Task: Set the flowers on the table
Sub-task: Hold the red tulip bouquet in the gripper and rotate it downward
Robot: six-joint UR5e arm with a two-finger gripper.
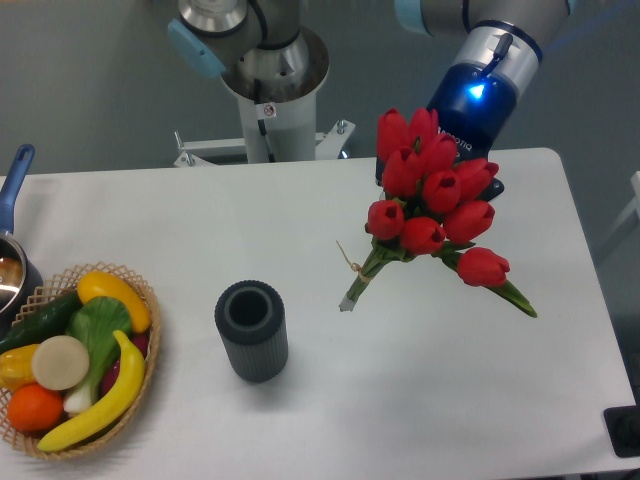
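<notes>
- My claw (445,160) is hidden behind the red heads of the flowers (432,205), so I cannot tell if it is clenched on them or released; only my wrist with its blue light shows above the bunch.
- The flowers are directly in front of my claw, tilted, with the red heads up near my wrist and the green stems going down to the left.
- The stems are tied with tan string, and I cannot tell if their cut end touches the table (330,400).
- One tulip and one long green leaf stick out from the bunch, below my claw and to the right.
- A dark grey ribbed cylinder (251,331), open at the top, stands upright on the table, well to the left of my claw and lower.
- A woven basket (150,345) with fruit and vegetables is far to the left, at the table edge.
- A pot with a blue handle (14,178) is just behind this basket, partly cut off.
</notes>
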